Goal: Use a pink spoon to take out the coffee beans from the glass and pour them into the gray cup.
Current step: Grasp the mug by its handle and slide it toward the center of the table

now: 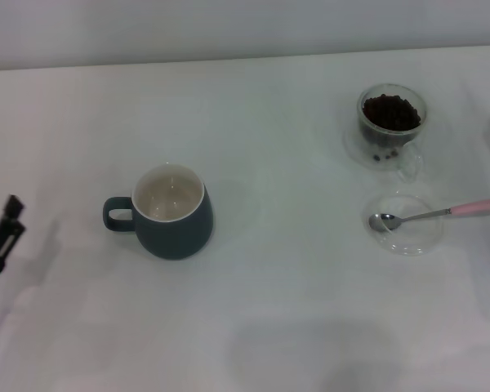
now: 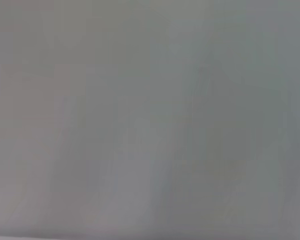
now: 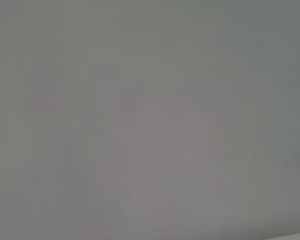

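Note:
The gray cup (image 1: pixel 173 214) stands left of centre on the white table, handle to the left, its cream inside bare. The glass (image 1: pixel 391 122) stands at the back right, filled with dark coffee beans (image 1: pixel 390 112). In front of it the pink spoon (image 1: pixel 435 214) lies with its metal bowl in a shallow clear dish (image 1: pixel 406 224) and its pink handle pointing right. My left gripper (image 1: pixel 4 233) shows at the far left edge, well away from the cup. My right gripper is out of view. Both wrist views show only blank surface.
The white table (image 1: pixel 294 310) runs back to a pale wall. A faint shadow lies on the table's front centre.

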